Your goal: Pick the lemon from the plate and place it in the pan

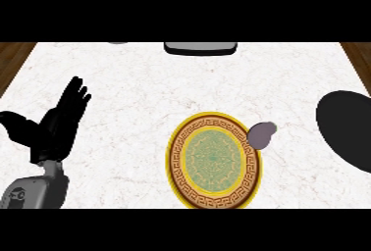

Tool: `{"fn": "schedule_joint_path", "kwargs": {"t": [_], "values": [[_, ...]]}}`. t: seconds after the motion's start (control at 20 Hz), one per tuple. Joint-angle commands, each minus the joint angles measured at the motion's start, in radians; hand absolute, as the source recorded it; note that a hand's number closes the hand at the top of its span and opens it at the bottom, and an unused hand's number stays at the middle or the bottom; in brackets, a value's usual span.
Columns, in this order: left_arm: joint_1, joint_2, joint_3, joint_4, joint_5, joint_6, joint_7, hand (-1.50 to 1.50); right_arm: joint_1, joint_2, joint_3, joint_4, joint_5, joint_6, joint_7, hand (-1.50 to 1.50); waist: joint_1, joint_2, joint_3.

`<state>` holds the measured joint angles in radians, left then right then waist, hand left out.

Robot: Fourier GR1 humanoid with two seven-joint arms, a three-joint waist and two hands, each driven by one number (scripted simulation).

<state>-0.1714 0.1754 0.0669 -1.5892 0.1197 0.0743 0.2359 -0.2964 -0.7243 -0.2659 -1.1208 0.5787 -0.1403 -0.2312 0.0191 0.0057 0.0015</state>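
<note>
— What's the surface?
— A white marbled worktop [145, 73], with wood floor [14, 54] past its far corners
— And the lemon?
— There's a greyish lump [261, 135] at the patterned plate's [174, 157] right rim, on the black pan's [348, 127] side; I can't tell if that's it
— Hands?
— The left hand [54, 127] is at the left, fingers straight, released

One plate [177, 162] is being counted, one pan [348, 127], and one grey lump [261, 133]. One left hand [58, 125] is being shown, with one forearm [36, 191]. One counter [130, 73] is being seen. Two more grey things are being counted: one box [200, 47] and one sliver [118, 42].
</note>
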Motion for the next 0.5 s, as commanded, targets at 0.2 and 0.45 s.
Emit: {"fn": "schedule_joint_path", "kwargs": {"t": [0.2, 0.45], "values": [[0.044, -0.021, -0.020, -0.028, -0.016, -0.004, -0.012, 0.00, -0.206, 0.039, 0.019, 0.508, 0.099, -0.149, -0.254, 1.50, 0.012, 0.002, 0.001], [-0.010, 0.003, 0.006, 0.006, 0.003, -0.025, -0.005, 0.00, -0.265, 0.067, -0.024, 0.669, 0.078, -0.107, -0.112, -1.50, 0.016, 0.006, 0.001]]}}
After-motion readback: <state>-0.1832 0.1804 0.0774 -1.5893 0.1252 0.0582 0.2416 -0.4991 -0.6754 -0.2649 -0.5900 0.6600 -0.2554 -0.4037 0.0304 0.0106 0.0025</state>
